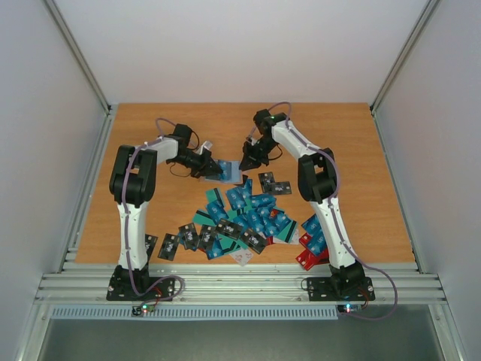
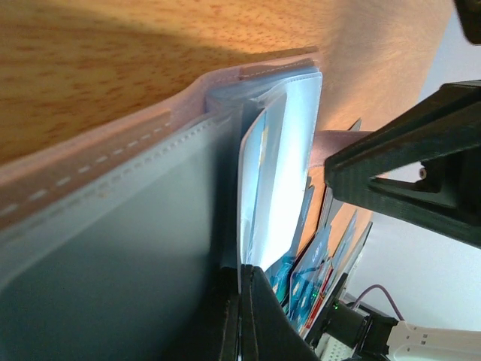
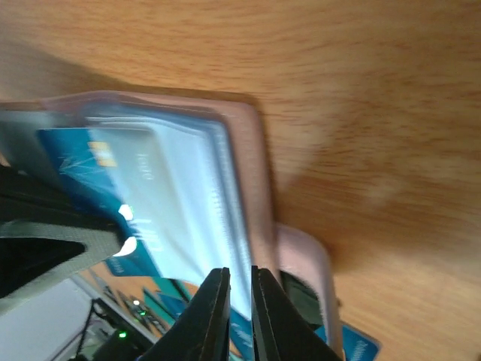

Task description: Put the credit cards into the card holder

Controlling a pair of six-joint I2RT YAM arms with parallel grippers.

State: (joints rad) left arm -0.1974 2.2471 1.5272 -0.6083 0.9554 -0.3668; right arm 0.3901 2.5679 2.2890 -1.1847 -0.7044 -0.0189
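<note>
Left gripper [image 2: 241, 282] first: its jaws are pressed right together, pinching a thin clear leaf [image 2: 252, 188] of the card holder [image 2: 113, 150]. The holder lies open on the table [image 1: 150, 135] straight ahead of those fingertips, pinkish cover underneath, stitched edge showing. A blue card [image 3: 83, 154] with a gold chip sits among the clear leaves. Across the holder the right gripper [image 3: 240, 278] faces in from the other side, tips close to the left one's. Its jaws are narrowed to a slim slit over the pale leaf edge, and I can't tell whether they actually pinch it. Back from both grippers, toward the arm bases, the loose credit cards [image 1: 252, 218] sprawl near the holder. Black ones [image 1: 188, 239] lie on the left, blue and teal in the middle, red ones [image 1: 310, 252] far right beside the right arm.
</note>
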